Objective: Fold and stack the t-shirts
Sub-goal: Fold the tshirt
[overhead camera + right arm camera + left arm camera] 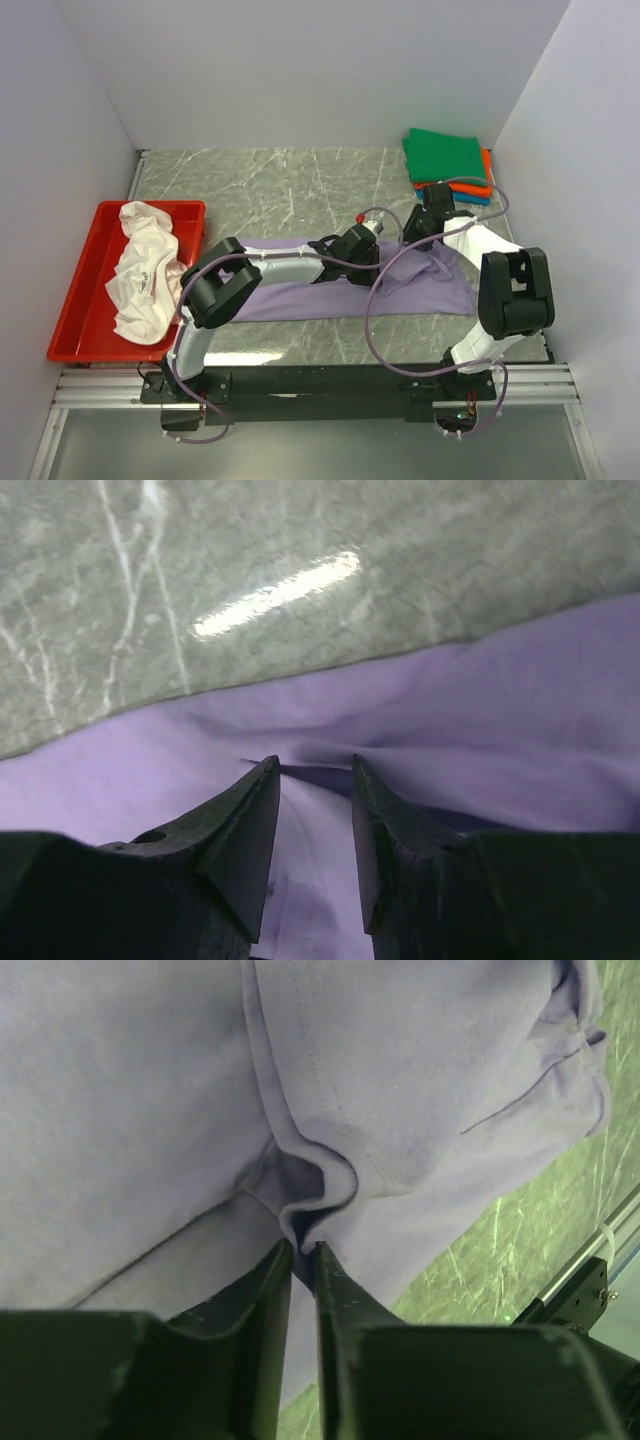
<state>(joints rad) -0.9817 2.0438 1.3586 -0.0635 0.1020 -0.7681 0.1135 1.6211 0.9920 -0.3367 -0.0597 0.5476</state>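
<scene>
The lavender t-shirt (pixel 420 290) lies spread across the middle of the table. My left gripper (pixel 368 240) sits over its middle; in the left wrist view this gripper (pixel 302 1246) pinches a raised fold of the lavender cloth (pixel 150 1110) between nearly closed jaws. My right gripper (pixel 413 236) is further right on the shirt's back edge. In the right wrist view it (pixel 314 762) stands open, tips pressed into the shirt (pixel 500 710) with a ridge of cloth between them. The white t-shirt (pixel 145 270) lies crumpled in the tray. Green (pixel 445 155), orange (pixel 460 187) and teal (pixel 478 199) t-shirts lie folded in a stack.
The red tray (pixel 80 300) stands at the left edge of the table. The folded stack is in the back right corner against the wall. Bare marble tabletop (pixel 280 190) lies behind the lavender shirt. White walls close in three sides.
</scene>
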